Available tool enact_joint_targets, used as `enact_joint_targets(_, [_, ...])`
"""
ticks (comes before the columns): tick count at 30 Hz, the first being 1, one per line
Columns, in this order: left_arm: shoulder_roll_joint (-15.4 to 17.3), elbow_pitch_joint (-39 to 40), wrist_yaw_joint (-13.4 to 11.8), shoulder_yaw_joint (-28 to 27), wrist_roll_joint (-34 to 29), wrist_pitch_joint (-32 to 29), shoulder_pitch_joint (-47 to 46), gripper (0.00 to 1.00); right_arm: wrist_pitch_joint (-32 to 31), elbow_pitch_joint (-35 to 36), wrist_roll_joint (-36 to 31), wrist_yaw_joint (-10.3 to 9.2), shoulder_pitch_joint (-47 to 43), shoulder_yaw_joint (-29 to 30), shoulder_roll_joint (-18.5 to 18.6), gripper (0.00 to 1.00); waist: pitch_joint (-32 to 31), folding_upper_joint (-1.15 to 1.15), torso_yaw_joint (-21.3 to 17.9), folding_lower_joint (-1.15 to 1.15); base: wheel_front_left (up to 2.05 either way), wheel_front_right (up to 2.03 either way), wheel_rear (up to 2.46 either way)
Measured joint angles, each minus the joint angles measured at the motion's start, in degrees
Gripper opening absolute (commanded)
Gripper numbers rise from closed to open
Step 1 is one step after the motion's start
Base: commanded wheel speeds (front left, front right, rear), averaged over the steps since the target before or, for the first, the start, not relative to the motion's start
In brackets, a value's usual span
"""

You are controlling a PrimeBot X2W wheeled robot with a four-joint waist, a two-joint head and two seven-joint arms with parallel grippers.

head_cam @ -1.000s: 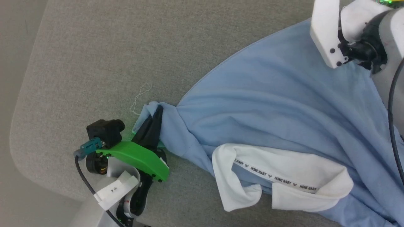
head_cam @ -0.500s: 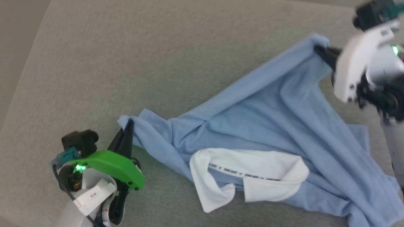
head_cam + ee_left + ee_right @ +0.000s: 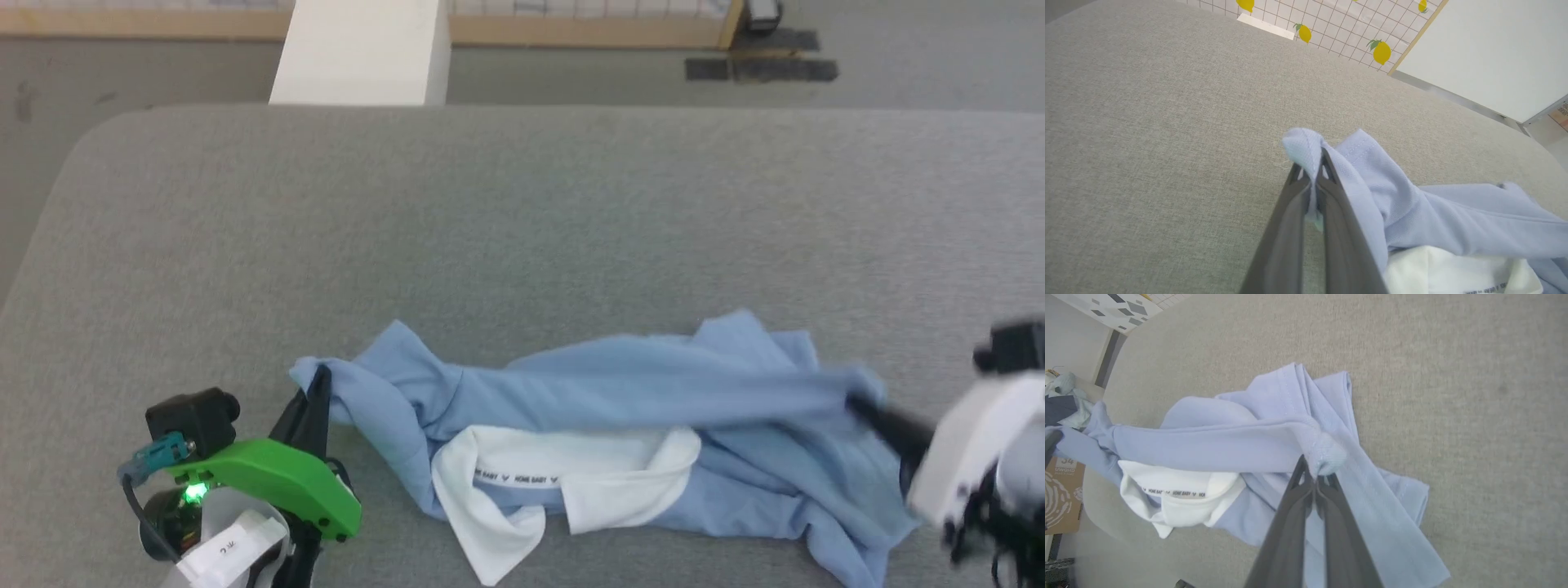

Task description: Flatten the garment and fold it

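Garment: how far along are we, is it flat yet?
Done: both grips set, left gripper shut on one blue corner of the garment, right gripper shut on another. In hand: a band of cloth stretched between them. Left: the rest lies bunched on the grey surface, white collar crumpled; not flat, no fold made.
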State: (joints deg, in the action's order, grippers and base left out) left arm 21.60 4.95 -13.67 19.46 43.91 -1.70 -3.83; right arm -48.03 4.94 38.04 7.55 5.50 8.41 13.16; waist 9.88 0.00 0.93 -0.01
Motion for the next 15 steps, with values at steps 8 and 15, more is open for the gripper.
enact_joint_targets(8, [-0.75,-0.11,0.09,0.0,1.41,0.4,1.56,0.0,-3.88,4.58,0.0,0.0,-10.73,4.33,-5.66,0.0,-3.77,0.0,-2.05,0.0,0.0,0.0,0.0])
enact_joint_targets(15, [-0.33,0.93,2.37,-1.7,2.46,1.26,-0.19,0.0,-3.41,8.4,2.63,0.0,-6.9,4.93,-4.42,0.0,-4.88,0.0,-2.13,0.0,0.0,0.0,0.0])
